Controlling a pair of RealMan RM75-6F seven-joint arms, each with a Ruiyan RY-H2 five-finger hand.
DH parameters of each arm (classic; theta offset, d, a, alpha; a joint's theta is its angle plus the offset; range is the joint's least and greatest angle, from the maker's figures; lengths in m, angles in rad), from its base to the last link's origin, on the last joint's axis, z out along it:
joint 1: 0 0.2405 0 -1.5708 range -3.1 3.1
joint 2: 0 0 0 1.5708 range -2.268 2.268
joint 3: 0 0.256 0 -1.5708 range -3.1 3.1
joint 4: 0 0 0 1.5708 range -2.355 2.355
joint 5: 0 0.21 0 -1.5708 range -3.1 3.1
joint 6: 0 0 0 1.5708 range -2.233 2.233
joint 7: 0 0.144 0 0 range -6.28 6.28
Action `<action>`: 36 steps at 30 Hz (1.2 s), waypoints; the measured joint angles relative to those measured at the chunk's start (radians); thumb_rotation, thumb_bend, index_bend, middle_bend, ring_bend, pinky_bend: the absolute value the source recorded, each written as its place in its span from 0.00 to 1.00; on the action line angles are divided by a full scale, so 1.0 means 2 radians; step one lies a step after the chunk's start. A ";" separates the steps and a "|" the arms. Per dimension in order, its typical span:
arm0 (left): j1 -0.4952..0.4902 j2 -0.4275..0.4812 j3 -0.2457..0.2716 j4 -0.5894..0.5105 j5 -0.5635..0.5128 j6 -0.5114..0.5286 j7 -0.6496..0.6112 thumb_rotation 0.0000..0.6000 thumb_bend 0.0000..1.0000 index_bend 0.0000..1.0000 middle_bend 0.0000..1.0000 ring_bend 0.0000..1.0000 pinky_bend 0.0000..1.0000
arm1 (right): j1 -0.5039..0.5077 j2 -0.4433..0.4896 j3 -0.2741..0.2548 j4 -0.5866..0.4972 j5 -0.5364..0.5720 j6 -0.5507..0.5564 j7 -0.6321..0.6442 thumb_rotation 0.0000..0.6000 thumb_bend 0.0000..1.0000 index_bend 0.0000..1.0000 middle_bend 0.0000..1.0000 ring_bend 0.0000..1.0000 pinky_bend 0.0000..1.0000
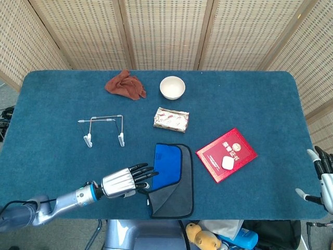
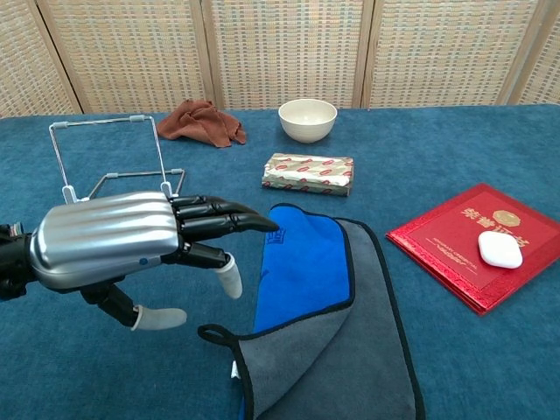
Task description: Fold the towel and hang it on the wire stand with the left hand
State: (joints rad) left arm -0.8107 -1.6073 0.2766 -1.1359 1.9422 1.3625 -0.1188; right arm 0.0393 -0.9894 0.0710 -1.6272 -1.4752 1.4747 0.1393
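One blue-and-grey towel (image 1: pixel 171 177) (partly folded), one wire stand (image 1: pixel 103 129), left hand (image 1: pixel 125 181) empty, fingers spread

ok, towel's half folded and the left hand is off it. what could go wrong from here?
1. The towel lies unevenly folded, blue flap over grey, with a loose loop at the near corner; a grab at one layer may undo the fold.
2. The wire stand looks light and sits on small feet; the left hand could tip or push it while draping.
3. The towel reaches the table's near edge in the head view, so a drag could pull it off.
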 measured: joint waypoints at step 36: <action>0.010 -0.095 -0.023 0.068 0.002 -0.061 0.010 1.00 0.40 0.44 0.00 0.00 0.08 | 0.002 0.004 0.001 0.002 0.010 -0.010 0.011 1.00 0.00 0.00 0.00 0.00 0.00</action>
State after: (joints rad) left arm -0.7912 -1.7973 0.2304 -1.0001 1.9452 1.2401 -0.0996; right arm 0.0430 -0.9812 0.0731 -1.6228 -1.4545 1.4542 0.1613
